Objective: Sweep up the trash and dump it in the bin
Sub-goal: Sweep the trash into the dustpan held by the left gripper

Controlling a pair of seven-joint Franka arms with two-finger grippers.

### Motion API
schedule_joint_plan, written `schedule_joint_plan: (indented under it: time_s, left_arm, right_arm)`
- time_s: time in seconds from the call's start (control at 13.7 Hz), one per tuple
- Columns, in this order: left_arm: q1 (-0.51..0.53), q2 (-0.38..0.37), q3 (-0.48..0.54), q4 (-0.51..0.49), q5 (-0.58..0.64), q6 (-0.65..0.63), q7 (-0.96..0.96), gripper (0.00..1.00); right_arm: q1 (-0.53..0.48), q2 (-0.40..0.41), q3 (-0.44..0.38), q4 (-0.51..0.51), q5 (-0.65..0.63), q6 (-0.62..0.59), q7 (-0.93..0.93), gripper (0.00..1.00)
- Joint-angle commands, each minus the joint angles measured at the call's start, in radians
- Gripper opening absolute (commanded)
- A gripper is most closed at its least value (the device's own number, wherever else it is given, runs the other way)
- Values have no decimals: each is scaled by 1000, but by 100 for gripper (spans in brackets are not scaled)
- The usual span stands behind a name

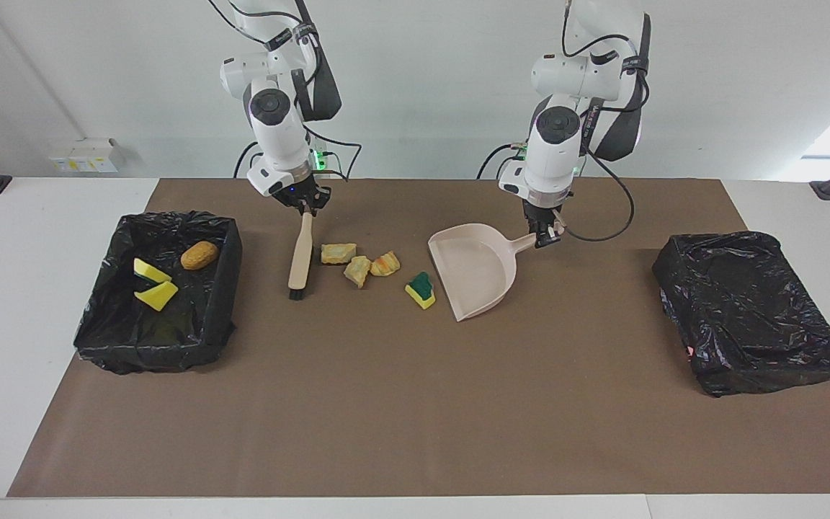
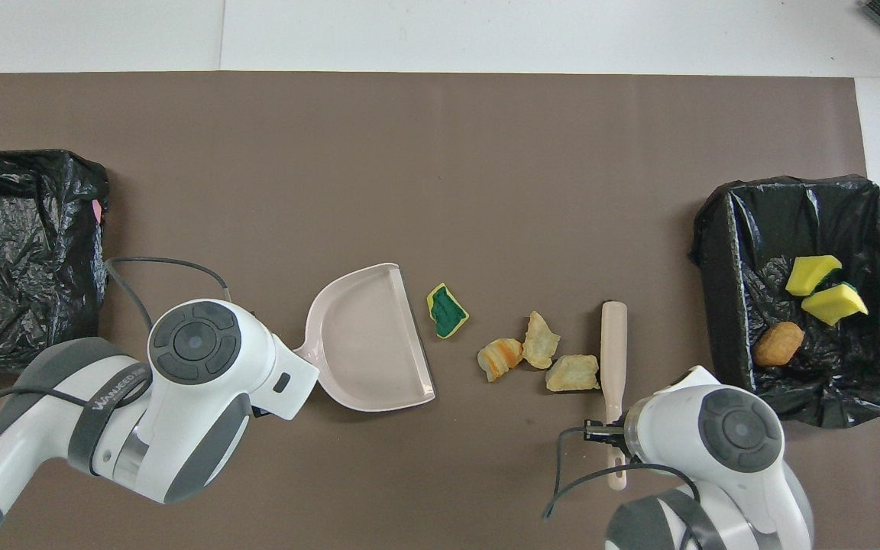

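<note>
Brown mat (image 1: 400,404): trash (image 1: 359,264) between right gripper (image 1: 305,207)-clamped brush (image 1: 300,261) and left gripper (image 1: 546,238)-clamped dustpan (image 1: 474,268).

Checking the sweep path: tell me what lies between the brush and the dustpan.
Both views show four scraps between brush and dustpan: three tan-orange lumps nearest the brush, then the green-topped sponge by the pan's mouth.

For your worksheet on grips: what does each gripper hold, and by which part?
Right gripper: the brush, by its handle end. Left gripper: the dustpan, by its handle.
</note>
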Motion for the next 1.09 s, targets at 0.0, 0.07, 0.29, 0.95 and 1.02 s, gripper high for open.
schedule_joint_plan:
  time_s: [0.0,0.07,0.29,0.95,1.02]
  left_arm:
    - [-5,-12,7,-22,-11,26,-5,0]
    - [-4,-12,7,-22,-11,26,-5,0]
    - [-2,-13,7,-22,-11,26,-5,0]
    - [-2,-12,7,-22,-11,26,-4,0]
    - [-2,-12,7,-24,-11,26,-4,0]
  right_arm:
    - [57,96,6,53,8,30,137,0]
    - [65,114,8,84,8,19,155,0]
    - [130,205,9,180,51,11,203,0]
    - [301,446,31,486,249,19,-53,0]
    - [304,450,31,492,302,19,-134,0]
